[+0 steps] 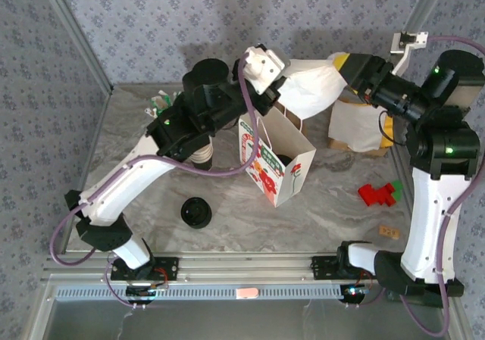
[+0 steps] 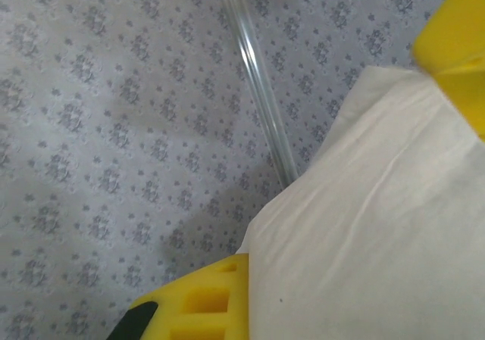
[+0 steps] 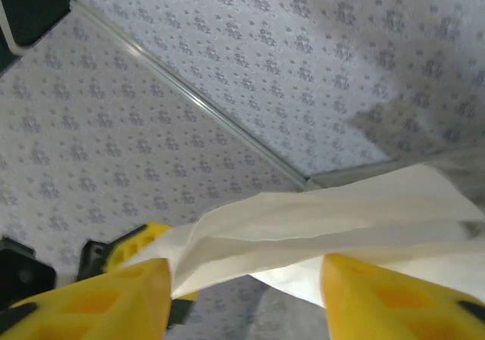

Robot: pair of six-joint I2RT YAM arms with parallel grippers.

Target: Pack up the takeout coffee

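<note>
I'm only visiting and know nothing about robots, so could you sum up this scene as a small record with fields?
held: white napkin, in the air between both jaws
left jaws: shut on the napkin
right jaws: open around the napkin
gift bag: upright, open, dark round shape inside
black lid: loose on table, left side
red and green blocks: right side

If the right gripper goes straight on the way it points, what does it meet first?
The white napkin, which hangs between the open fingers of the right gripper. Behind it the left gripper seems next, though depth is unclear.
</note>
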